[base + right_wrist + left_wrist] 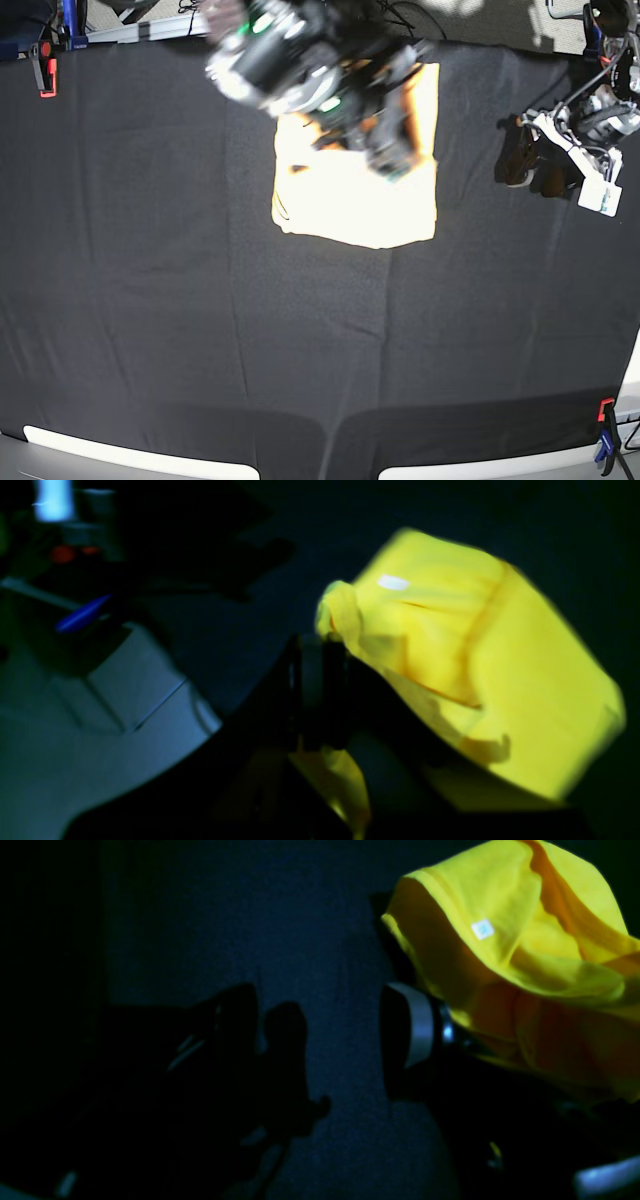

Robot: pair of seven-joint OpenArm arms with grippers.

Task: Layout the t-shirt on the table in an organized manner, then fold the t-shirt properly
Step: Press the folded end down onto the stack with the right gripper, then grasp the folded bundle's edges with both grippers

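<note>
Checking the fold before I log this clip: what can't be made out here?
- Base view: the right gripper is motion-blurred and covers the t-shirt's upper part.
- Right wrist view: blur hides what the shut jaws pinch.
- Left wrist view: the frame's right edge cuts off the shirt; the left gripper is lost in darkness.

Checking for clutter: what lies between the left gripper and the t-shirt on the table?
Nothing: in the base view only bare black table separates the left gripper from the t-shirt.

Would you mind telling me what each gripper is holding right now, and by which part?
The right gripper is shut on the t-shirt, pinching a bunched edge; which part cannot be told. The left gripper holds nothing.
</note>
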